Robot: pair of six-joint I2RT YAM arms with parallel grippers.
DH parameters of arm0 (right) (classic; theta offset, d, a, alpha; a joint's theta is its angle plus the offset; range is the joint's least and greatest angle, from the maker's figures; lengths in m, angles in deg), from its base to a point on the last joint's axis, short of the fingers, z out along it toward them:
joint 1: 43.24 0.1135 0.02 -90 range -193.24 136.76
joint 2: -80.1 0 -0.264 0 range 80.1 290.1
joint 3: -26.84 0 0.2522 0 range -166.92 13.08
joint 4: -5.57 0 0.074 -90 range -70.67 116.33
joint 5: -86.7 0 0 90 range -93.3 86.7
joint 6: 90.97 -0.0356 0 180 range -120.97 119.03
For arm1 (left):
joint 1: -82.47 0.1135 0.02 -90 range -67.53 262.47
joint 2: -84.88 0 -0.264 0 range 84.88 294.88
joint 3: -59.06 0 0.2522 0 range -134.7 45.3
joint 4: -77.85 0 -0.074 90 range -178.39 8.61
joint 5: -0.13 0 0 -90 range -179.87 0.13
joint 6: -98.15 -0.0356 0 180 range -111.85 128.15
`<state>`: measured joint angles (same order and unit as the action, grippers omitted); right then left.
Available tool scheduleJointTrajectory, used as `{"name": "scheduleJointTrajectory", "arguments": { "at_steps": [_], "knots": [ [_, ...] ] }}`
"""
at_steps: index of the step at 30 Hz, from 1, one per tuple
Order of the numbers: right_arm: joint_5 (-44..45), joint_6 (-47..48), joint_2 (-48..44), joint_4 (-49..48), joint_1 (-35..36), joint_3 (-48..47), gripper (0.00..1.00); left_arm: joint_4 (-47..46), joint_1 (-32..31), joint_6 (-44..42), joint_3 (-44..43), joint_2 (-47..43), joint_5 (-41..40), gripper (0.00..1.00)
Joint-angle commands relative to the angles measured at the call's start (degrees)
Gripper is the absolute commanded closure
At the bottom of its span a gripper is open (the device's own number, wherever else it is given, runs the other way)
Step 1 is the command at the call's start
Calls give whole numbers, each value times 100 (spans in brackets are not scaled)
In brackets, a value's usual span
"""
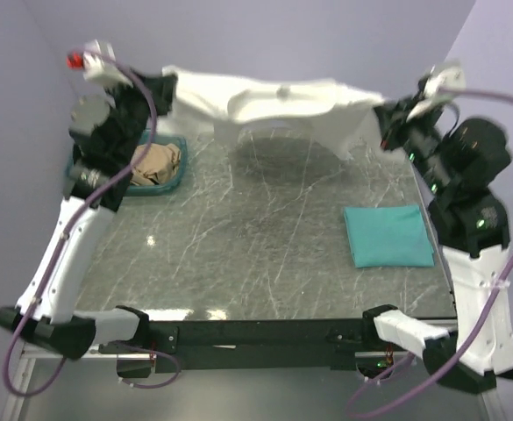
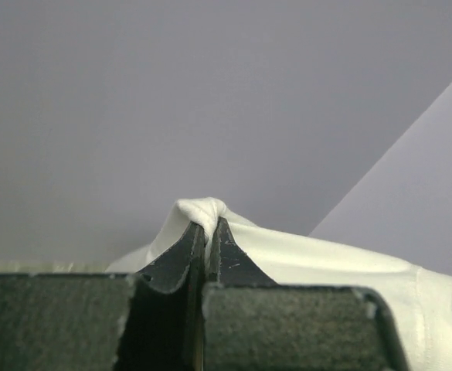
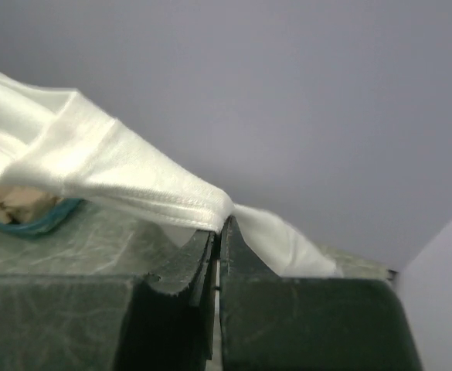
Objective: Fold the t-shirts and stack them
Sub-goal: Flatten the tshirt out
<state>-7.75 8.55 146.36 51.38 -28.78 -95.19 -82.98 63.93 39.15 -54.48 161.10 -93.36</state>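
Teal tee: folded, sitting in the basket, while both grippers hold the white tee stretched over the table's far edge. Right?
One error: the teal tee is folded but lies on the table at the right, not in the basket, per the top external view. The left gripper and right gripper do hold the white tee stretched over the far edge.

The top camera looks down from above and behind the 2 arm bases [image 1: 50,331], far enough back to take in the whole table [image 1: 265,228] to its far edge. The left wrist camera sits tight behind the left fingers [image 2: 171,259], facing the wall [image 2: 210,93]. The right wrist camera, as close behind the right fingers [image 3: 181,267], faces the far wall, with the basket [image 3: 32,222] at the left edge of its view. All 3 views share the white t-shirt [image 1: 274,101]; the basket shows in 2.
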Motion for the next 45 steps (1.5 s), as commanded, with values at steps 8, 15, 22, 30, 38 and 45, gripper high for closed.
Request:
{"name": "scheduleJointTrajectory", "arguments": {
  "at_steps": [8,15,22,30,38,45],
  "knots": [
    [-1480,-2073,-1853,-578,1277,5454,100,-24,106,1475,5589,-1628,-459,98],
    [-1656,-3377,-1398,-1149,3501,7091,57,1937,106,2648,5945,-1830,-1945,1],
    [-427,-3264,-799,-411,3915,6275,12,2298,97,2621,5558,-2041,-1735,1],
    [455,-3255,-448,-410,2582,5335,8,1691,-96,2560,6146,-2138,-408,1],
    [436,-2649,869,-560,1367,4421,5,1850,-606,2779,6577,-1787,-566,1],
    [612,-2253,2723,-446,734,2964,5,1744,-624,3016,6902,-1717,-767,1]
  ]
}}
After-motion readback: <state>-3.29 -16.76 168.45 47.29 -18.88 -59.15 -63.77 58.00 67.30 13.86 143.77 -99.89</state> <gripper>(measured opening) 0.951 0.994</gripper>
